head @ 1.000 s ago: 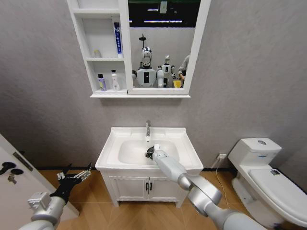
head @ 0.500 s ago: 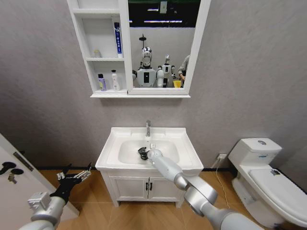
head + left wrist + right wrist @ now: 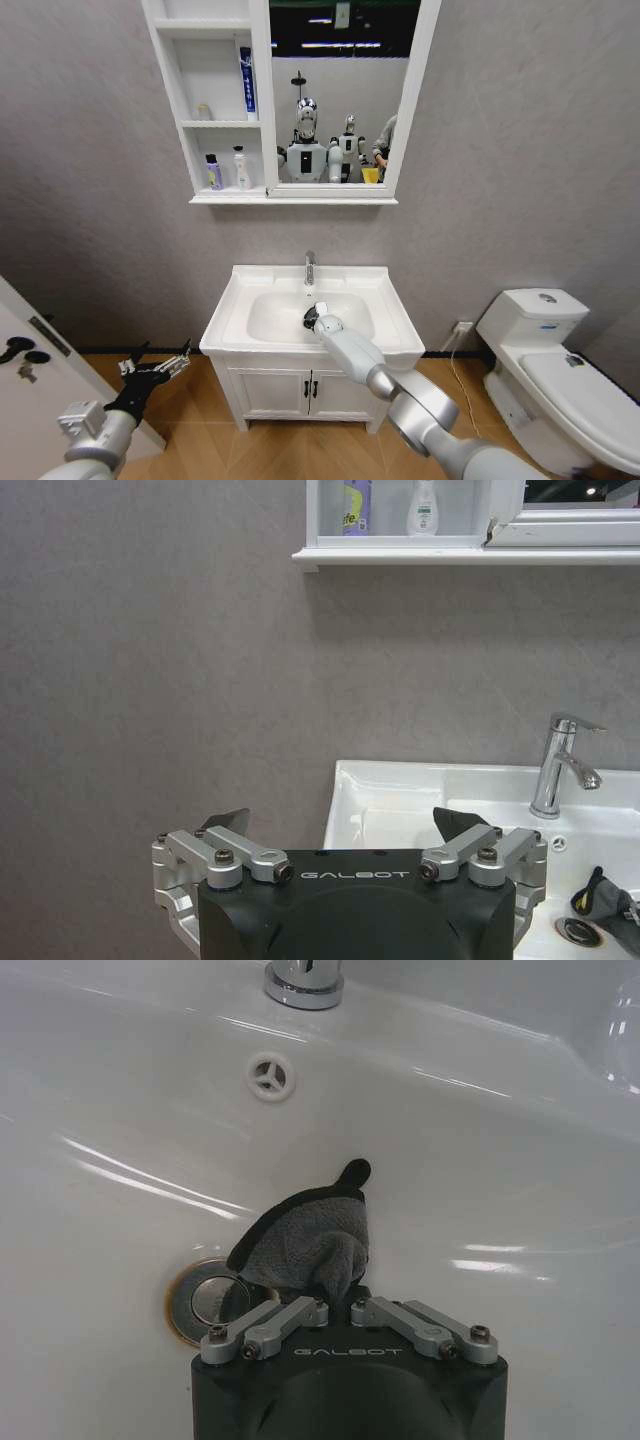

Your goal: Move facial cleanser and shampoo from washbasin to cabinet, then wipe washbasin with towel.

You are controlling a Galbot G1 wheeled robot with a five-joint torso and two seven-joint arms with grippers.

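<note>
Right claw (image 3: 338, 1282): clamped together on the dark grey towel (image 3: 305, 1241), pressing it against the bowl floor of the washbasin (image 3: 262, 317).
Towel: bunched beside the metal drain (image 3: 205, 1298), between it and the claw, below the chrome tap (image 3: 309, 268).
Left claw (image 3: 342, 830): fingers apart, holding nothing, low at the robot's left, well clear of the basin.
Surface and room: white ceramic tabletop over a two-door vanity (image 3: 305, 389), grey wall, wood floor.
Cabinet (image 3: 213, 95): open shelves held a purple bottle (image 3: 212, 172) and a white bottle (image 3: 240, 169), side by side.
Surroundings: toilet (image 3: 553, 376) to the right; mirror (image 3: 340, 90) above the tap.
</note>
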